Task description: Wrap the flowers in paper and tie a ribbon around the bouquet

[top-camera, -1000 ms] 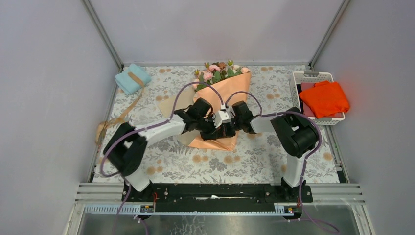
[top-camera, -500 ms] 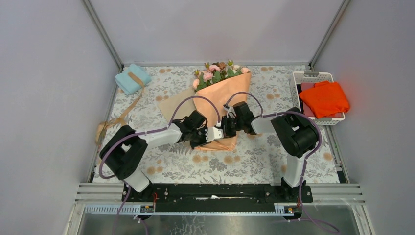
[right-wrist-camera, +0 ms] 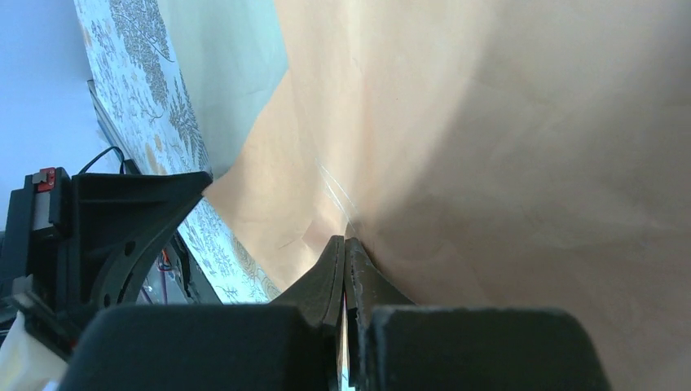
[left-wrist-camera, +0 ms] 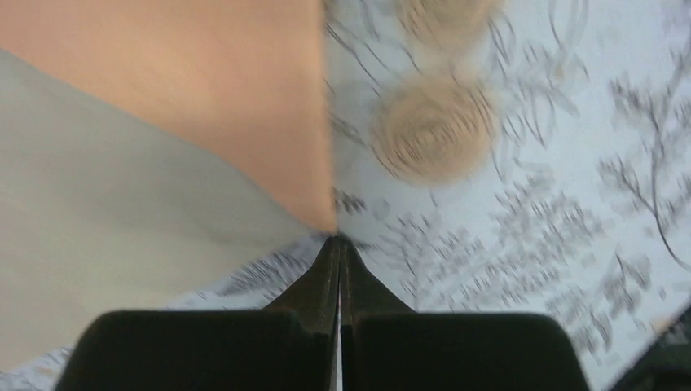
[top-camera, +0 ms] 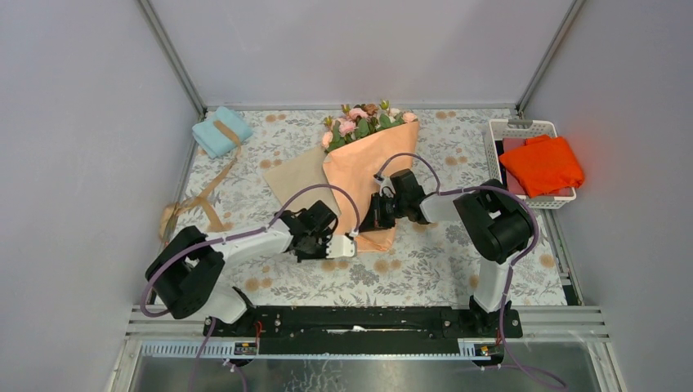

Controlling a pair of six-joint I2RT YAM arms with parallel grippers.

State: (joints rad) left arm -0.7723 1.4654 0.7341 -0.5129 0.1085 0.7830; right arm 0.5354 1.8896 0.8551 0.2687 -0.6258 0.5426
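Observation:
The bouquet lies mid-table, with pink flowers (top-camera: 362, 122) poking out of the far end of the peach paper (top-camera: 369, 171) cone. A flat tan flap (top-camera: 298, 175) of the paper spreads to its left. My left gripper (top-camera: 351, 243) is shut at the cone's near-left corner. In the blurred left wrist view its fingertips (left-wrist-camera: 338, 239) meet the paper (left-wrist-camera: 204, 98) corner, and a pinch does not show. My right gripper (top-camera: 373, 217) is shut. Its tips (right-wrist-camera: 344, 239) press into a crease of the paper (right-wrist-camera: 505, 122) at the cone's narrow near part. The ribbon (top-camera: 194, 202) lies loose at the table's left edge.
A light blue folded cloth (top-camera: 221, 131) with a tan band sits at the far left corner. A white basket (top-camera: 564, 198) holding a bright orange cloth (top-camera: 541, 163) stands at the right. Grey walls close in the left, right and far sides.
My left gripper has slid off the middle of the cone toward me and to the left, ending at its near corner. The tan flap is now uncovered. The right gripper has stayed put.

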